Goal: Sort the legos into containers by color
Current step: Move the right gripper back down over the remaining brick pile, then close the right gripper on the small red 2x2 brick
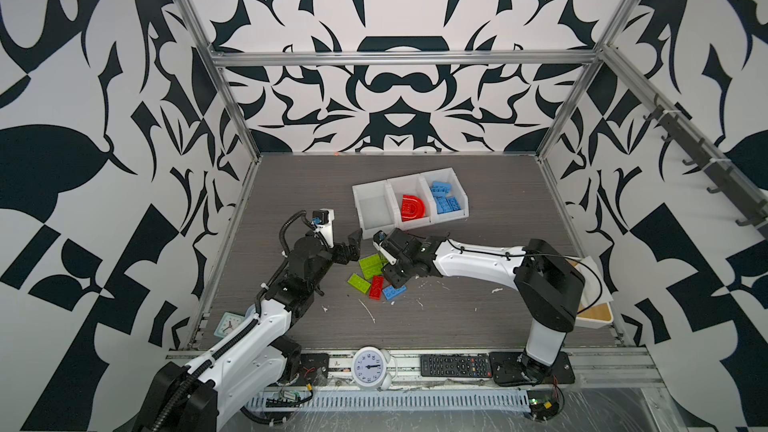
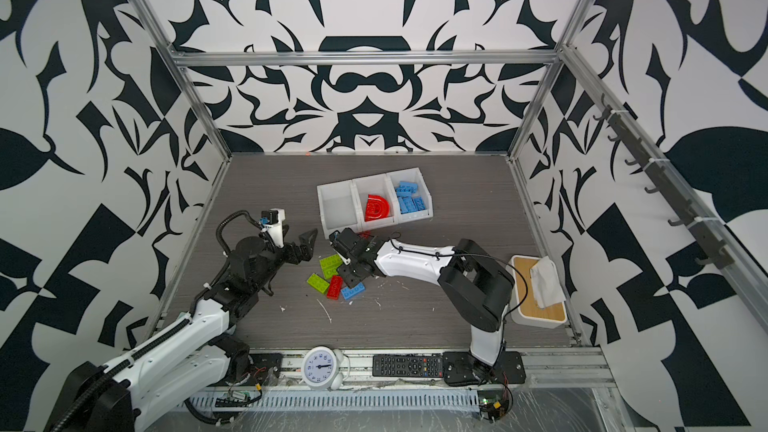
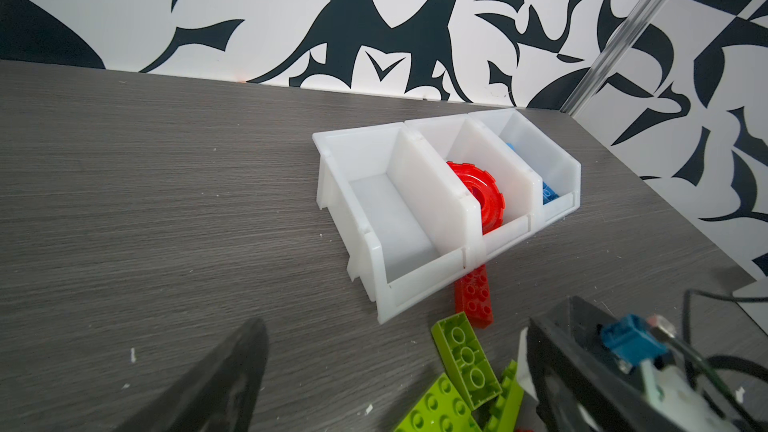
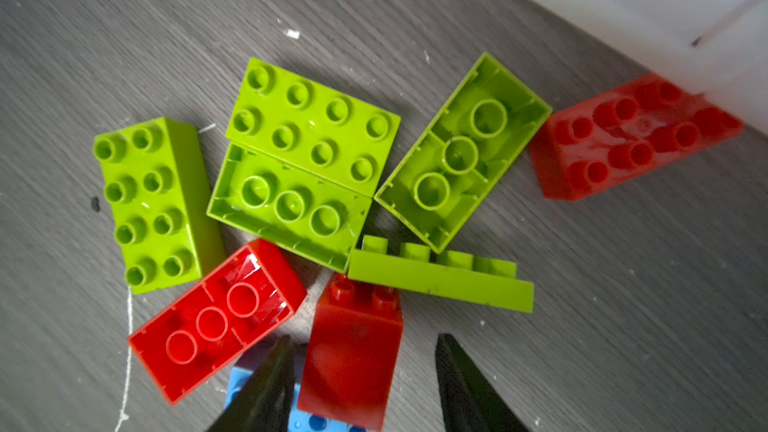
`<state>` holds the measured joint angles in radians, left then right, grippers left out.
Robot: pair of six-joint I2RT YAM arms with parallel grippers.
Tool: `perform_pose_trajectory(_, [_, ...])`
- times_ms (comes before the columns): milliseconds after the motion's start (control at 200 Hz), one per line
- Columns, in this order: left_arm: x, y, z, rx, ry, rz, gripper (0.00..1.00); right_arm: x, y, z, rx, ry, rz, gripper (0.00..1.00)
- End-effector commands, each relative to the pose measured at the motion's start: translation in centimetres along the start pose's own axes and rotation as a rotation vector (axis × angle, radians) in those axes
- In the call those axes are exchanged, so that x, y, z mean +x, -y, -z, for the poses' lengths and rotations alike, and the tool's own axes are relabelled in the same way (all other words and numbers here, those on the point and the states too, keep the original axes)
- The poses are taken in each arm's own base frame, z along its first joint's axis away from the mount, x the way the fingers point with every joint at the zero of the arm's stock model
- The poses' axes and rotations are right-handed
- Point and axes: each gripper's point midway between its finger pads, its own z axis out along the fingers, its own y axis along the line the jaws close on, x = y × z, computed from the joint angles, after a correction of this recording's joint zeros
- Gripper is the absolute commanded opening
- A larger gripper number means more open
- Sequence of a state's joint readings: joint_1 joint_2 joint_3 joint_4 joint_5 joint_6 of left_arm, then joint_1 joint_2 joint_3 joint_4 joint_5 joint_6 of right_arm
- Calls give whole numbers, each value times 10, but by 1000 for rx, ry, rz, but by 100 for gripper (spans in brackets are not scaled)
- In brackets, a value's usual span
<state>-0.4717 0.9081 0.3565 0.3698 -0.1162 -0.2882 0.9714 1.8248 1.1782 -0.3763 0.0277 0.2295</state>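
Grey wood-grain table (image 1: 457, 317) carries everything: the bins (image 1: 372, 209) stand toward the back wall, and the loose pile lies just in front of them, between your two arms. Your right gripper (image 4: 365, 338) is low over the pile with its fingers (image 4: 266, 384) apart, and a red brick (image 4: 351, 351) sits between them. One finger seems to touch its side and the other shows a clear gap, so I judge it is not clamped yet. The long axis of this brick runs along the fingers, studs pointing away from the wrist, so the jaws will close across its short width. A blue brick (image 4: 237, 386) lies partly under it, and green bricks (image 4: 311, 126) crowd just beyond. Your left gripper (image 1: 353, 248) hangs wide open and empty beside the pile, near the front corner of the bins; the right arm is clearly the nearer one. A red arch (image 1: 413, 207) lies in the middle bin, so I take that bin as the goal. In both top views the right wrist covers the brick, and in the wrist view its near end is blurred, so you cannot check how deep the fingers reach.
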Motion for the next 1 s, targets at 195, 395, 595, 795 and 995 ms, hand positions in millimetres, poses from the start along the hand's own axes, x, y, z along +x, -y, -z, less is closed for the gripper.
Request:
perform_pose_trajectory(195, [2,-2,1,-9,2,4,99,-16,-1,0,22,32,8,54])
perform_pose_trajectory(395, [2,-2,1,-7,3,4,99,-14,0,-1,24,38,4,50])
perform_pose_trajectory(595, [2,-2,0,-8,0,4,99,-13,2,-1,33,36,2,44])
perform_pose_trajectory(795, [2,-2,1,-10,2,2,100,-11,2,-2,34,32,-3,40])
perform_pose_trajectory(995, [1,0,2,2,7,5,99,-9,0,-2,14,43,-24,37])
